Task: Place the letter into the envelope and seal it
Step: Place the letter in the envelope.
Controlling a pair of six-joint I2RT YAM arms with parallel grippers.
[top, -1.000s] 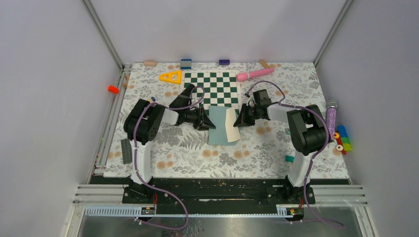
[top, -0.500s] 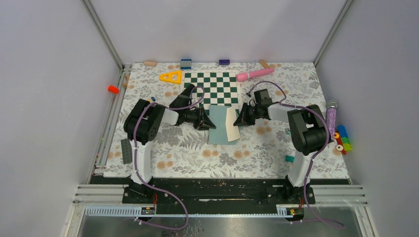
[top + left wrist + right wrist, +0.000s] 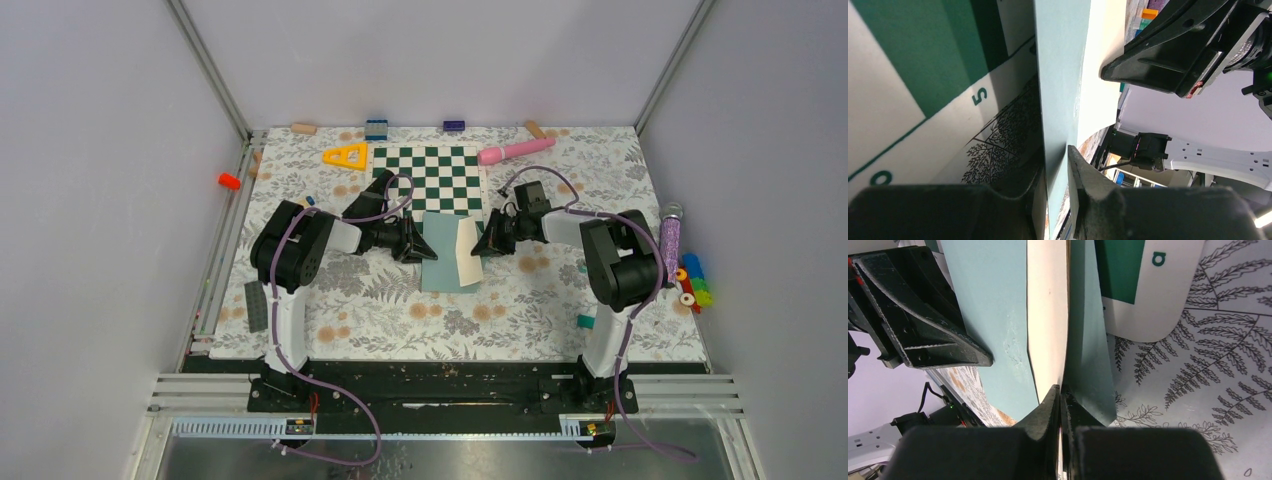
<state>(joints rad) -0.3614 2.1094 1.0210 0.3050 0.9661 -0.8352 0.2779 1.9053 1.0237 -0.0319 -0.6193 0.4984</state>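
Observation:
The teal envelope [image 3: 442, 262] lies on the floral mat just in front of the chessboard. My left gripper [image 3: 428, 250] is shut on its left edge, and the teal sheet [image 3: 1060, 75] runs between the jaws of that gripper [image 3: 1055, 160]. The cream letter sticks out of the envelope along the right side. My right gripper [image 3: 480, 247] is shut on the letter's edge, its jaws [image 3: 1060, 390] pressed together on the paper. The letter is partly in view.
The green-white chessboard [image 3: 430, 180] lies just behind the envelope. A yellow triangle [image 3: 345, 155], a pink tool [image 3: 515, 150] and small blocks [image 3: 376, 128] sit at the back. A dark grey studded plate [image 3: 256, 305] is at the left. A purple stick [image 3: 668, 235] and coloured toys [image 3: 692, 283] are at the right.

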